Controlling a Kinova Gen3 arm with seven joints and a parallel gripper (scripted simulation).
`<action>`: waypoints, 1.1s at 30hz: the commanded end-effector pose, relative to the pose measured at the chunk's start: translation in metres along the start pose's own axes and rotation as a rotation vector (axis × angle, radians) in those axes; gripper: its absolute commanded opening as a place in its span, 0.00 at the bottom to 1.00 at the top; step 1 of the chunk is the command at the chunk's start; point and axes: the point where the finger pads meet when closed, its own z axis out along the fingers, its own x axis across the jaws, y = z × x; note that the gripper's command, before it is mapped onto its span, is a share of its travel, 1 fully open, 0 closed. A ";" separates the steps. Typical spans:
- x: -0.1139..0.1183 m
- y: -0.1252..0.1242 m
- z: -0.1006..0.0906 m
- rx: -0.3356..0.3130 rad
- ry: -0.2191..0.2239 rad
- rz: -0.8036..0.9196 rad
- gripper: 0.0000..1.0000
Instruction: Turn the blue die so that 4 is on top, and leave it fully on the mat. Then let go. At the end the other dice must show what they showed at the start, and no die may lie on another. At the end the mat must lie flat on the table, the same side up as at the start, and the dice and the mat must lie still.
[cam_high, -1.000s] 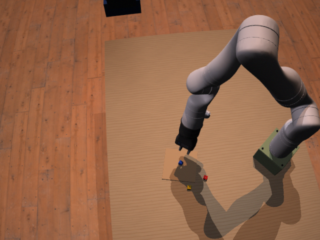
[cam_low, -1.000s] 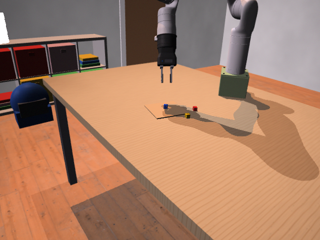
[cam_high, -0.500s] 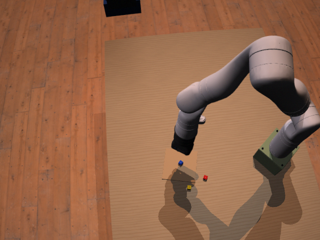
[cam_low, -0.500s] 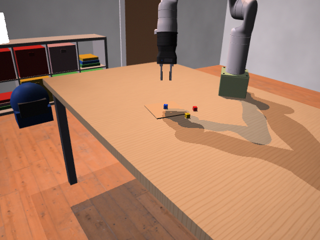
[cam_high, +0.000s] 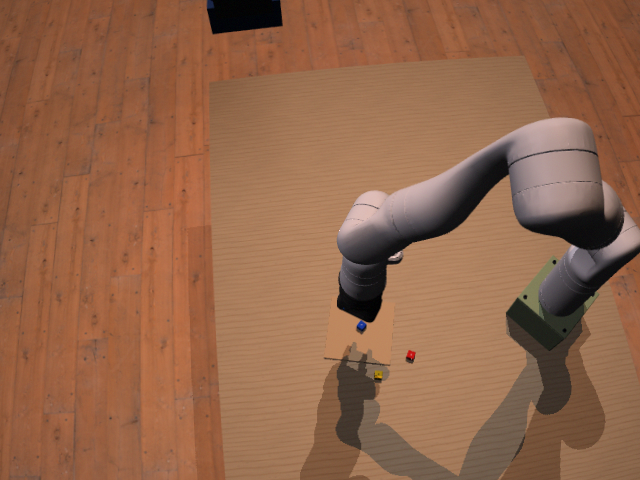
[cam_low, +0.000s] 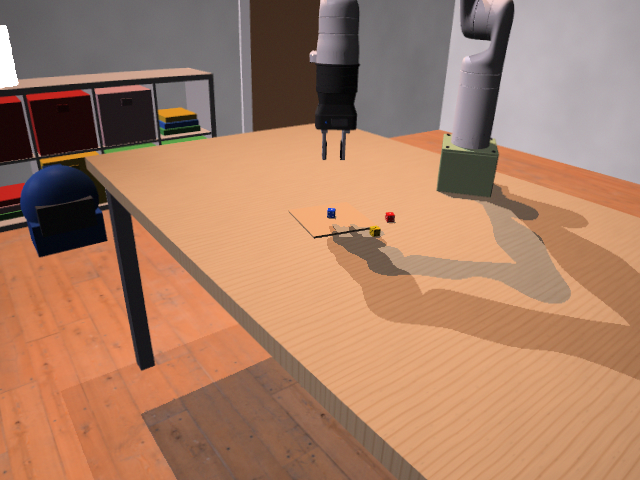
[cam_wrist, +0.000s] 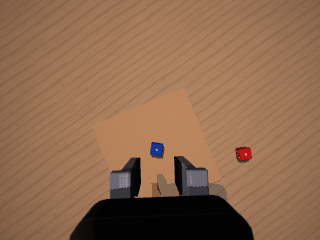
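From above, the blue die (cam_high: 361, 326) is seen lying on the mat (cam_high: 341, 338), just in front of the hand's dark body; a red die (cam_high: 410, 354) and a yellow die (cam_high: 377, 375) are found off the mat on the tabletop (cam_high: 268, 206).

From the side, the hand (cam_low: 332, 152) is held high above the blue die (cam_low: 331, 212), pointing straight down.

At the wrist, the fingers are seen parted about halfway, with nothing between them; the blue die (cam_wrist: 157, 149) is seen beyond them.

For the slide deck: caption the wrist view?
Open gripper hovers above small blue die on tan square mat.
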 end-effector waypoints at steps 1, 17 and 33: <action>0.003 0.010 0.001 0.015 -0.002 -0.027 0.64; 0.002 0.012 -0.001 0.040 -0.006 -0.026 1.00; 0.002 0.000 0.045 0.039 -0.006 0.045 1.00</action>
